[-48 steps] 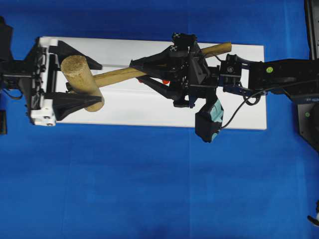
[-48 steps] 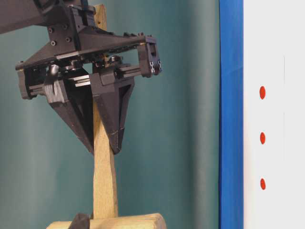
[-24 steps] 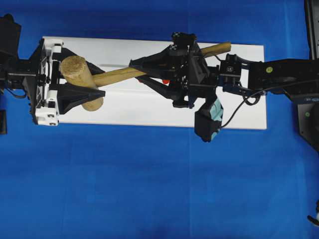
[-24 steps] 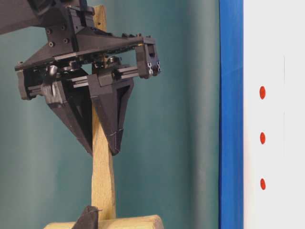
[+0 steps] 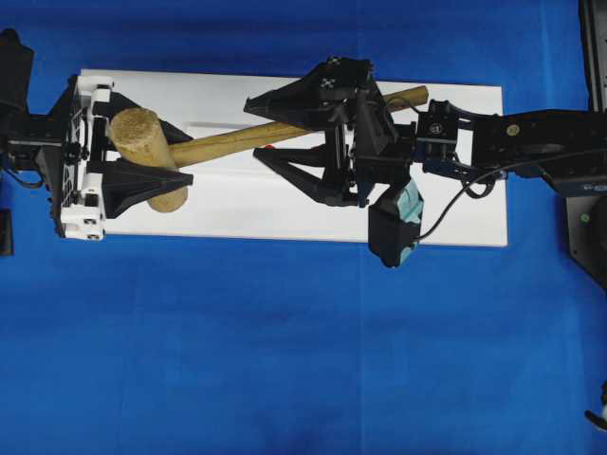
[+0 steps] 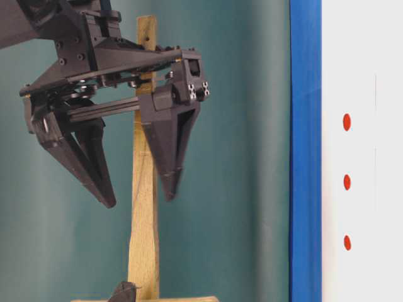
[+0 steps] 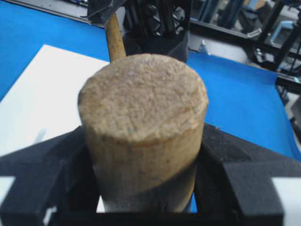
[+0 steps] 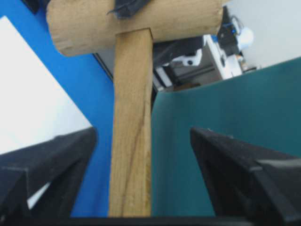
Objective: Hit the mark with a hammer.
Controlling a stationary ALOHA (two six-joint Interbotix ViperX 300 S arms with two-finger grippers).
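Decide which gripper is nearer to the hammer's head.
Left. The left gripper is clamped around the hammer's head; the right gripper straddles the handle, open, farther along.

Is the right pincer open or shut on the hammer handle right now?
Open. The right pincer has its fingers spread clear of the hammer handle, with gaps on both sides.

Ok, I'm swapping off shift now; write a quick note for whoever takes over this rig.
Left gripper: shut on the hammer head, holding it above the white board.
Right gripper: open, its fingers either side of the handle without touching it.
Red marks sit in a row on the board.
Done: hammer lifted and passed to the left gripper.
Left: regrip as needed and strike the mark.
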